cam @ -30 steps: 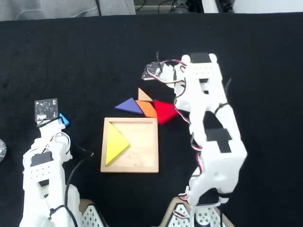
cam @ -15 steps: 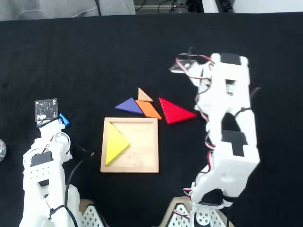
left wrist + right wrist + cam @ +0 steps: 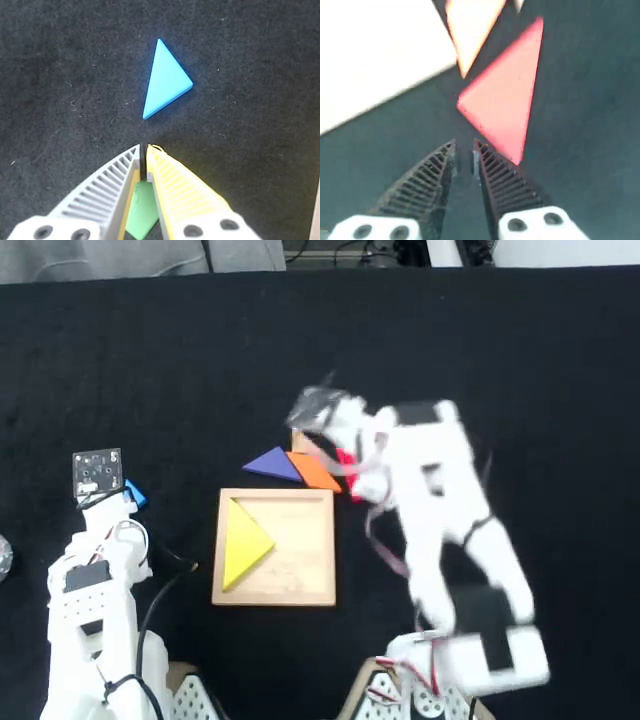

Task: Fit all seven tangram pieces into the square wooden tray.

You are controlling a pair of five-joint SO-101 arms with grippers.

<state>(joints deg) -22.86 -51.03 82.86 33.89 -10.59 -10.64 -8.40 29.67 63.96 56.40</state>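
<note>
The right arm [image 3: 425, 475] has swung back over the red triangle [image 3: 505, 105], which lies on the surface [image 3: 520, 360] just outside the tray [image 3: 305, 560]. The right jaws are open a crack, empty; the left jaws are closed. A grab looks next

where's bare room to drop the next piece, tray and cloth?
Tray: the right half is bare wood; the yellow triangle fills the left. Cloth: bare beyond the pieces, and between the blue triangle and the purple triangle. Crowded: the tray's far edge, where purple triangle, orange piece and red triangle bunch, right gripper close above.
</note>
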